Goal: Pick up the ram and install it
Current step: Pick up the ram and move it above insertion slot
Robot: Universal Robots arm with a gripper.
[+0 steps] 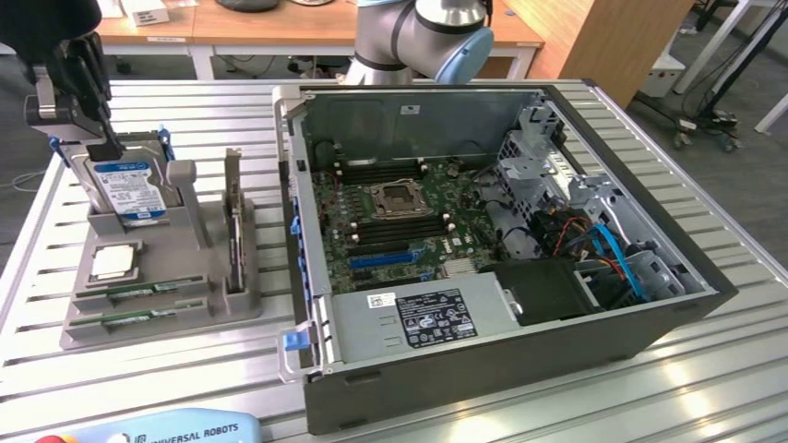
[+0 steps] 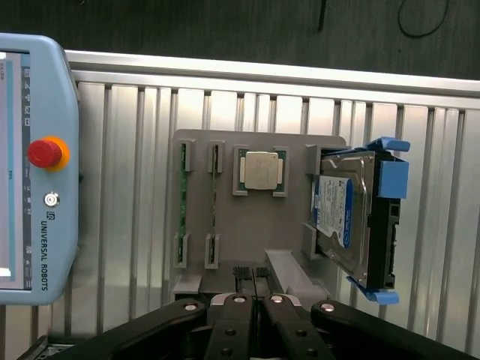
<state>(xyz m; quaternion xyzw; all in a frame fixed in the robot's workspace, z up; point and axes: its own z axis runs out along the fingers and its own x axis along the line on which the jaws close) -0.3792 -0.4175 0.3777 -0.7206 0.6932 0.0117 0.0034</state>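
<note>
The gripper (image 2: 251,274), pressed together and empty, hovers over a grey holder (image 2: 255,229) on the counter (image 2: 120,187), where the ram (image 2: 212,202) sits slotted near the processor (image 2: 259,169).

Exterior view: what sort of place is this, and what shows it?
Probably a robotics lab or workshop: a robot arm, an open computer case on a slotted metal table, and a teach pendant.
</note>
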